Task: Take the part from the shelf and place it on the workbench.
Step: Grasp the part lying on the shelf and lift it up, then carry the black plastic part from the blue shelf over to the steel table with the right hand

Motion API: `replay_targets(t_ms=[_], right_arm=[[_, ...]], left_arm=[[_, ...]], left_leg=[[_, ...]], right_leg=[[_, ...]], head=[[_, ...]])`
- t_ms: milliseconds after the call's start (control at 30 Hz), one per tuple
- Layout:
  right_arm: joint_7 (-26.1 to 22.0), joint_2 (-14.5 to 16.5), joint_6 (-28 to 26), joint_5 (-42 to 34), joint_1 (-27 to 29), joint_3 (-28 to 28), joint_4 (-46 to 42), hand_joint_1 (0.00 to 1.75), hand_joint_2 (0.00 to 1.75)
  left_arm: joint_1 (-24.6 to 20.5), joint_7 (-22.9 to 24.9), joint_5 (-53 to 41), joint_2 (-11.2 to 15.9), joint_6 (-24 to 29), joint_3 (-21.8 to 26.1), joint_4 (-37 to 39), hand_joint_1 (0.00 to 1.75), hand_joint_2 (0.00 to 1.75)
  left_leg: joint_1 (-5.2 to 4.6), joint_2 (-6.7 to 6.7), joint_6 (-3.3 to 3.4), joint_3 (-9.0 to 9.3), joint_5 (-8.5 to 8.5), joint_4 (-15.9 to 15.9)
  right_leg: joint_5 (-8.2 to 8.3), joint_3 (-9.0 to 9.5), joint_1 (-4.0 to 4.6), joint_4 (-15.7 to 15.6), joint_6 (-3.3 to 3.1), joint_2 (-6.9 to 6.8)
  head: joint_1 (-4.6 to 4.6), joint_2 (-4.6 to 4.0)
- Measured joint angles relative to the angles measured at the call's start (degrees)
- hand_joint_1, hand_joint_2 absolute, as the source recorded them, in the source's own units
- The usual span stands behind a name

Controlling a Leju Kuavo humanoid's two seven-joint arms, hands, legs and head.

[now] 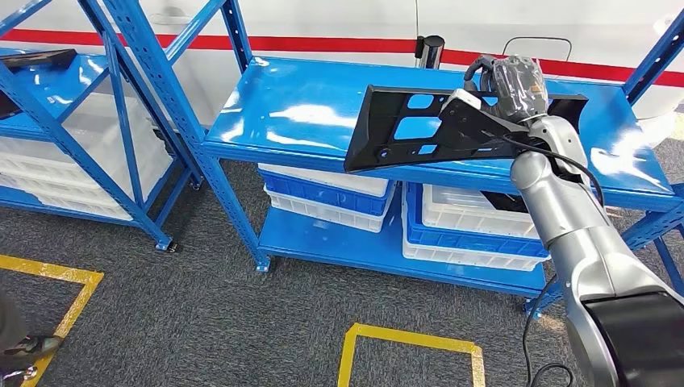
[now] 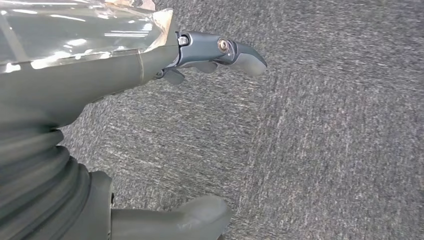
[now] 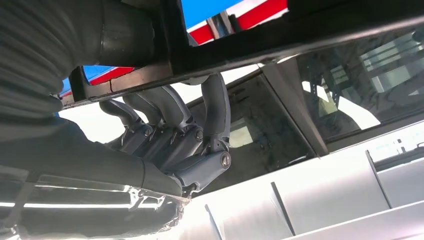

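Left hand [image 2: 150, 65] hangs over grey carpet [image 2: 325, 150], fingers apart, holding nothing. Blue shelf [image 1: 298, 113] spans the head view; on its lower tier, stacked blue and white crates [image 1: 339, 197], contents not discernible. Black flat part [image 1: 419, 129] is lifted above the shelf top, tilted, right hand [image 1: 504, 85] with fingers clamped on its edge.

White and blue plastic crates [image 1: 339, 193] sit stacked on the lower level of the blue metal rack, with more white crates [image 1: 72, 153] under the rack further left. Yellow tape squares [image 1: 411, 343] mark the grey carpet floor [image 1: 210, 314]. Behind runs a red barrier belt in front of a white vehicle. A person's shoe [image 1: 28, 345] shows at the left edge.
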Motion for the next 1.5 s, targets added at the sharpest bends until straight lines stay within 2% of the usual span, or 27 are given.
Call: replay_targets(t_ms=[100, 167, 233, 300, 333, 400, 467, 500, 533, 600, 667, 700, 767, 833, 900, 933, 967, 1000, 1033, 1100, 1167, 1267, 1300, 1367, 1433, 1467, 1500], right_arm=[[-0.1, 0.4, -0.1, 0.0, -0.9, 0.0, 0.1, 1.73, 1.75], [-0.1, 0.6, -0.1, 0.1, -1.5, 0.0, 0.2, 1.73, 1.75], [-0.1, 0.9, -0.2, 0.1, -1.8, 0.0, 0.4, 1.73, 1.75], [-0.2, 0.9, -0.4, 0.1, -1.9, 0.0, 0.5, 1.73, 1.75], [-0.2, 0.9, -0.5, 0.1, -2.0, 0.0, 0.6, 1.73, 1.75], [-0.2, 0.9, -0.8, 0.1, -1.9, 0.0, 0.8, 1.73, 1.75], [-0.1, 0.8, -0.9, 0.2, -1.4, 0.0, 0.9, 1.73, 1.75], [-0.1, 0.7, -0.9, 0.2, -1.3, 0.0, 1.0, 1.73, 1.75], [-0.1, 0.6, -0.9, 0.3, -1.1, 0.0, 1.0, 1.73, 1.75], [-0.1, 0.5, -0.9, 0.3, -1.2, -0.1, 1.0, 1.73, 1.75], [-0.1, 0.3, -0.9, 0.4, -1.1, -0.2, 0.9, 1.73, 1.75], [0.0, 0.2, -1.0, 0.4, -0.9, -0.2, 0.9, 1.73, 1.75], [0.0, 0.0, -1.0, 0.5, -0.4, -0.3, 0.8, 1.73, 1.75], [0.0, -0.1, -1.0, 0.6, -0.1, -0.3, 0.7, 1.73, 1.75], [0.0, -0.1, -1.1, 0.6, 0.0, -0.3, 0.4, 1.73, 1.75], [0.0, -0.2, -1.2, 0.6, 0.2, -0.4, 0.3, 1.73, 1.75], [0.0, -0.2, -1.3, 0.6, 0.4, -0.4, 0.2, 1.73, 1.75], [0.0, -0.3, -1.4, 0.6, 0.7, -0.5, 0.1, 1.73, 1.75], [0.1, -0.3, -1.5, 0.6, 1.0, -0.5, 0.0, 1.73, 1.75], [0.3, -0.4, -1.7, 0.8, 1.3, -0.7, -0.5, 1.73, 1.75], [0.5, -0.5, -1.8, 1.0, 1.3, -1.0, -1.0, 1.73, 1.75], [0.6, -0.5, -1.8, 1.5, 1.3, -1.3, -1.3, 1.73, 1.75], [0.7, -0.5, -1.8, 1.6, 1.3, -1.4, -1.3, 1.73, 1.75], [0.8, -0.7, -1.7, 1.7, 1.2, -1.7, -1.3, 1.73, 1.75], [1.1, -0.9, -1.3, 1.9, 1.1, -1.9, -1.1, 1.73, 1.75], [1.2, -1.0, -1.0, 2.0, 1.0, -2.0, -1.0, 1.73, 1.75], [1.2, -1.1, -0.8, 2.1, 1.0, -2.1, -0.9, 1.73, 1.75]], left_arm=[[-0.1, -0.1, 0.0, 0.0, 0.2, 0.1, 0.0, 0.0, 1.75], [-0.1, -0.1, 0.0, 0.1, 0.2, 0.1, 0.0, 0.0, 1.75], [-0.1, -0.1, 0.0, 0.2, 0.3, 0.1, 0.0, 0.0, 1.75], [-0.1, -0.2, 0.0, 0.2, 0.3, 0.1, 0.0, 0.0, 1.75], [-0.1, -0.2, 0.0, 0.1, 0.3, 0.1, 0.0, 0.0, 1.75], [-0.2, -0.3, -0.1, 0.1, 0.2, 0.1, 0.0, 0.0, 1.75], [-0.1, -0.3, -0.1, 0.2, 0.2, 0.2, 0.0, 0.0, 1.75], [-0.1, -0.3, -0.1, 0.1, 0.2, 0.2, 0.1, 0.0, 1.75], [-0.1, -0.3, -0.1, 0.1, 0.1, 0.2, 0.1, 0.0, 1.75], [-0.1, -0.3, -0.3, 0.1, 0.0, 0.2, 0.1, 0.0, 1.75], [-0.1, -0.3, -0.5, 0.2, 0.0, 0.2, 0.1, 0.0, 1.75], [-0.1, -0.3, -0.6, 0.2, 0.0, 0.2, 0.1, 0.0, 1.75], [0.0, -0.3, -0.7, 0.2, -0.1, 0.2, 0.2, 0.0, 1.75], [0.0, -0.3, -0.8, 0.3, -0.1, 0.2, 0.2, 0.0, 1.75], [0.0, -0.3, -0.9, 0.3, -0.2, 0.2, 0.2, 0.0, 1.75], [0.0, -0.3, -0.9, 0.4, -0.2, 0.2, 0.2, 0.0, 1.75], [0.0, -0.3, -0.9, 0.4, -0.3, 0.2, 0.2, 0.0, 1.75], [0.0, -0.2, -0.9, 0.4, -0.3, 0.3, 0.2, 0.0, 1.75], [-0.1, -0.2, -0.9, 0.4, -0.3, 0.3, 0.2, 0.0, 1.75], [-0.2, -0.1, -0.9, 0.4, -0.3, 0.5, 0.2, 0.0, 1.75], [-0.3, -0.1, -0.9, 0.5, -0.3, 0.7, 0.2, 0.0, 1.75], [-0.3, -0.1, -0.7, 0.6, -0.3, 1.0, 0.2, 0.0, 1.75], [-0.3, -0.2, -0.7, 0.6, -0.3, 1.1, 0.2, 0.0, 1.75], [-0.3, -0.2, -0.7, 0.5, -0.3, 1.3, 0.2, 0.0, 1.75], [-0.3, -0.3, -0.6, 0.5, -0.3, 1.5, 0.2, 0.0, 1.75], [-0.3, -0.3, -0.6, 0.4, -0.3, 1.6, 0.2, 0.0, 1.75], [-0.3, -0.3, -0.6, 0.4, -0.2, 1.6, 0.2, 0.0, 1.75]], left_leg=[[-0.32, -0.04, 1.36, 7.55, 3.46, -11.0], [-0.8, -0.05, 1.98, 9.97, 3.89, -15.0], [-1.05, 0.02, 2.35, 10.06, 4.39, -15.8], [-0.93, 0.24, 2.85, 9.94, 5.59, -16.9], [-0.82, 0.35, 3.12, 9.69, 6.24, -17.4], [-0.86, 0.42, 3.56, 8.72, 7.13, -17.6], [-0.91, 0.42, 3.54, 7.65, 7.85, -17.6], [-0.91, 0.42, 3.42, 7.14, 8.19, -17.5], [-0.88, 0.42, 3.26, 6.65, 8.49, -17.3], [-0.89, 0.43, 2.85, 5.57, 8.88, -16.6], [-1.08, 0.4, 2.24, 4.64, 9.28, -15.9], [-1.2, 0.34, 1.94, 4.28, 9.6, -15.8], [-1.19, 0.21, 1.35, 3.71, 9.72, -15.4], [-0.88, 0.17, 0.6, 2.46, 7.06, -12.7], [-0.43, 0.19, -0.21, 0.33, 2.29, -6.1], [-0.2, 0.19, -0.5, -0.6, 0.55, -2.7], [0.02, 0.2, -0.73, -0.92, -0.2, -0.5], [0.25, 0.2, -0.88, -0.29, 0.11, -0.1], [0.43, 0.2, -0.93, 1.4, 1.23, -1.9], [0.58, 0.16, -0.73, 6.82, 3.36, -9.3], [0.22, 0.03, -0.21, 10.21, 3.8, -14.7], [-0.36, 0.03, 1.04, 10.14, 4.45, -16.1], [-0.4, 0.12, 1.61, 9.92, 5.06, -16.4], [-0.37, 0.31, 2.72, 9.01, 6.39, -17.0], [-0.58, 0.33, 3.25, 7.61, 7.43, -17.0], [-0.65, 0.33, 3.29, 6.93, 7.93, -17.0], [-0.71, 0.33, 3.31, 6.26, 8.41, -17.0]], right_leg=[[0.56, -0.42, 0.38, 0.0, 0.34, -0.01], [0.96, -0.57, 0.39, -0.1, 0.95, -0.13], [1.4, -0.69, 0.35, -0.2, 1.74, -0.24], [0.33, -1.56, 0.47, 0.9, 1.99, -0.35], [-1.26, -2.5, 0.56, 3.0, 1.77, -0.41], [-5.33, -4.98, 0.5, 9.9, 1.28, -0.46], [-7.15, -5.98, 0.38, 14.7, 1.65, -0.47], [-6.74, -5.01, 0.29, 14.0, 2.18, -0.48], [-5.72, -3.07, 0.17, 11.4, 2.78, -0.5], [-3.95, 1.82, 0.09, 3.8, 3.53, -0.49], [-3.51, 4.0, 0.47, -0.2, 3.22, -0.38], [-3.45, 3.95, 0.7, -0.4, 2.81, -0.32], [-2.86, 3.32, 0.23, -0.4, 1.87, -0.38], [-2.08, 2.76, -0.23, -0.5, 0.64, -0.49], [-1.35, 1.95, -0.12, -0.5, -0.21, -0.55], [-0.99, 1.51, -0.08, -0.5, -0.35, -0.56], [-0.62, 1.08, -0.05, -0.5, -0.36, -0.55], [-0.26, 0.67, -0.04, -0.5, -0.25, -0.55], [0.05, 0.3, -0.07, -0.5, -0.08, -0.54], [0.62, -0.24, -0.13, -0.4, 0.49, -0.51], [1.23, -0.6, -0.17, -0.5, 1.33, -0.54], [2.1, -1.04, -0.23, -0.6, 2.66, -0.59], [1.67, -1.49, -0.22, -0.2, 2.8, -0.6], [-1.54, -3.4, -0.14, 3.8, 2.26, -0.63], [-5.88, -5.87, -0.1, 11.4, 1.66, -0.61], [-7.02, -6.49, -0.06, 14.3, 1.75, -0.6], [-7.28, -6.29, -0.01, 15.6, 2.05, -0.59]], head=[[0.04, 0.0], [0.04, 0.0], [0.04, 0.0], [0.16, 0.0], [0.25, 0.0], [0.39, 0.0], [0.4, 0.0], [0.41, 0.0], [0.41, 0.0], [0.44, 0.0], [0.45, 0.0], [0.41, 0.0], [0.38, 0.0], [0.24, 0.0], [0.08, 0.0], [0.09, 0.0], [0.09, 0.0], [0.09, 0.0], [0.1, 0.0], [0.08, 0.0], [0.11, 0.0], [0.12, 0.0], [0.17, 0.0], [0.28, 0.0], [0.35, 0.0], [0.34, 0.0], [0.34, 0.0]])
